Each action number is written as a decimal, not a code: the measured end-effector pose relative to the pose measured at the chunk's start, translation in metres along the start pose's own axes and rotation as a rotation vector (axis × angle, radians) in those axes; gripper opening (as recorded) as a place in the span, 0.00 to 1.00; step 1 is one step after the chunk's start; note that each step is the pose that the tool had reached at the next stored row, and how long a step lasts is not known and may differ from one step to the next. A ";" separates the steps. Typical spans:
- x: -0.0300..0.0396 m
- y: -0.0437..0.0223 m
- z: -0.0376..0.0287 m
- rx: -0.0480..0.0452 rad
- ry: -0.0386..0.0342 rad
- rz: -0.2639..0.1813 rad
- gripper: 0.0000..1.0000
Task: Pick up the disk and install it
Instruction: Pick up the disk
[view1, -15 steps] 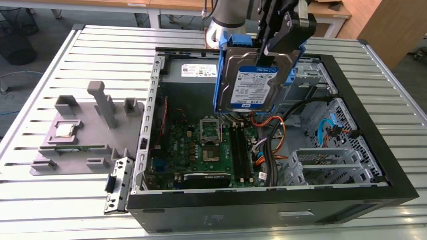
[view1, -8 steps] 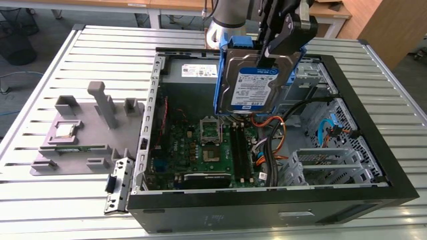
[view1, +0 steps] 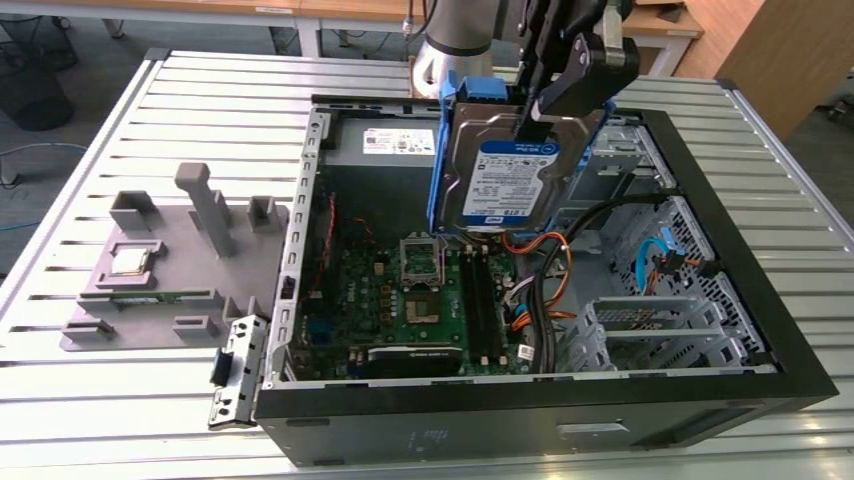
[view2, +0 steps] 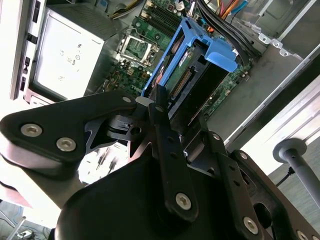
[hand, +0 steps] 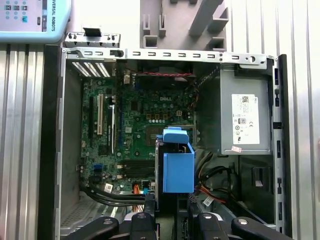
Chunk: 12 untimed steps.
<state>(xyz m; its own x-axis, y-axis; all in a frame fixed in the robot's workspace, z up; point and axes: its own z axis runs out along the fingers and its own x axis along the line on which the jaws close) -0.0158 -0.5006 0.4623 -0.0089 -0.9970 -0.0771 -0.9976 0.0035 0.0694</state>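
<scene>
Exterior view: fingers clamped tight on the disk, which hangs upright beneath them, over the open computer case on the worktop. Second wrist view: disk pinched between the fingers, motherboard beyond. First wrist view: disk just ahead of the fingers, above the motherboard.

Bright, even overhead light covers the bench; the computer case is shadowed inside. The disk shows a soft sheen. In the second wrist view, glare bleaches the grey metal box.
</scene>
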 end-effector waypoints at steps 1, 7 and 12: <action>0.0006 0.0000 -0.0001 0.0000 0.0000 0.000 0.35; 0.0012 0.0000 -0.0001 0.0000 0.0000 0.000 0.35; 0.0036 0.0000 -0.0002 0.0000 0.0000 0.000 0.35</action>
<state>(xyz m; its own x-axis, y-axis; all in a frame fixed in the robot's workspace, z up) -0.0159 -0.5042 0.4623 -0.0089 -0.9970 -0.0772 -0.9976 0.0035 0.0694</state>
